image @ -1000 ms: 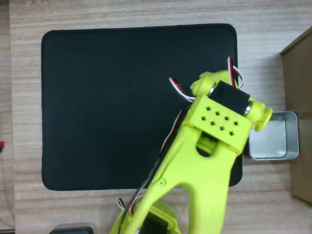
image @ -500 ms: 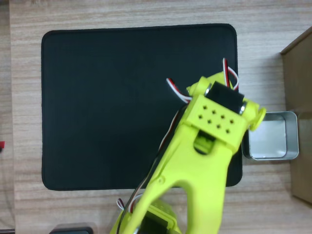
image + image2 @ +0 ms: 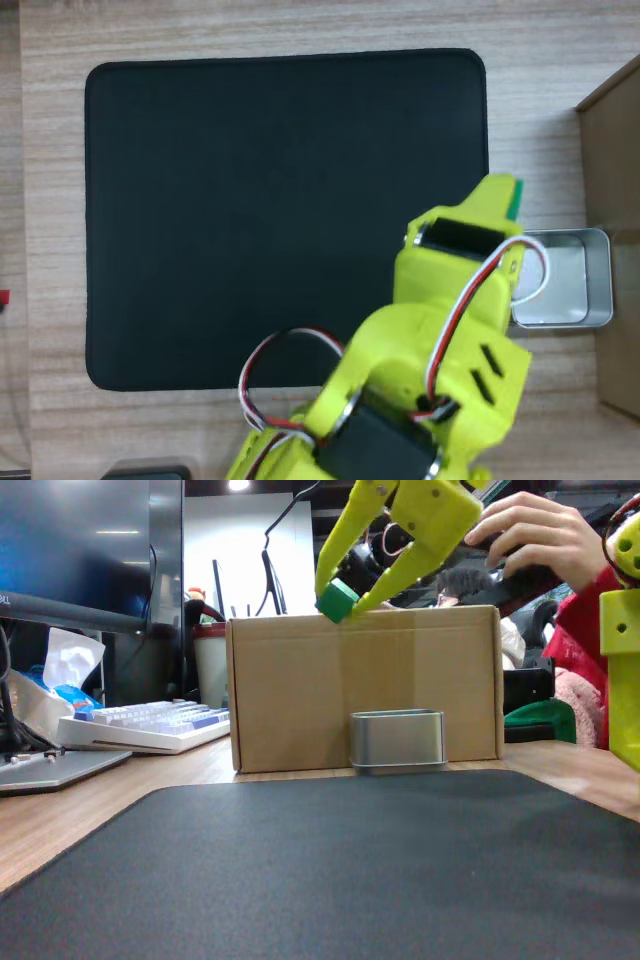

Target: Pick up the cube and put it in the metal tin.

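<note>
Cube (image 3: 337,600) was clamped between the fingertips of the gripper (image 3: 343,598), high at upper centre of the fixed view, above and slightly left of the metal tin (image 3: 397,741), against the brown box (image 3: 290,690).

The arm has lifted, bringing the gripper (image 3: 505,200) and cube (image 3: 513,198) higher than the metal tin (image 3: 597,280).
</note>
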Controlling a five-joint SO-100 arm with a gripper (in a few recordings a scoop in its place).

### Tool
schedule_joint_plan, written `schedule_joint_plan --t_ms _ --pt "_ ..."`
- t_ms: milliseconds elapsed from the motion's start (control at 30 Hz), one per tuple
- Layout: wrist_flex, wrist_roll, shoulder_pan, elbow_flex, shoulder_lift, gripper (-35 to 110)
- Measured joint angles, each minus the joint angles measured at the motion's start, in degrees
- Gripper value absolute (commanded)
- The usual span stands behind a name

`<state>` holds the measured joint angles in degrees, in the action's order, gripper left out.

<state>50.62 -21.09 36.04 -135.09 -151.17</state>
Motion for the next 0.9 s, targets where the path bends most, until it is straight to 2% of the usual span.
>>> schedule_joint_plan --t_ms 167,300,467,633,733,900 --pt "-4.13 -3.87 9.76 -0.18 -6.15 0" --pt "-10.37 -13.54 12.57 -2.11 -0.35 0" --pt "-11.07 -29.88 11.34 -3.78 9.14 0" --pt "-18.46 -36.30 16.44 -5.01 16.96 0" --pt "-18.98 -39.90 16.96 -5.19 19.95 0" --pt "-18.98 -42.63 17.49 -6.06 21.09 18"
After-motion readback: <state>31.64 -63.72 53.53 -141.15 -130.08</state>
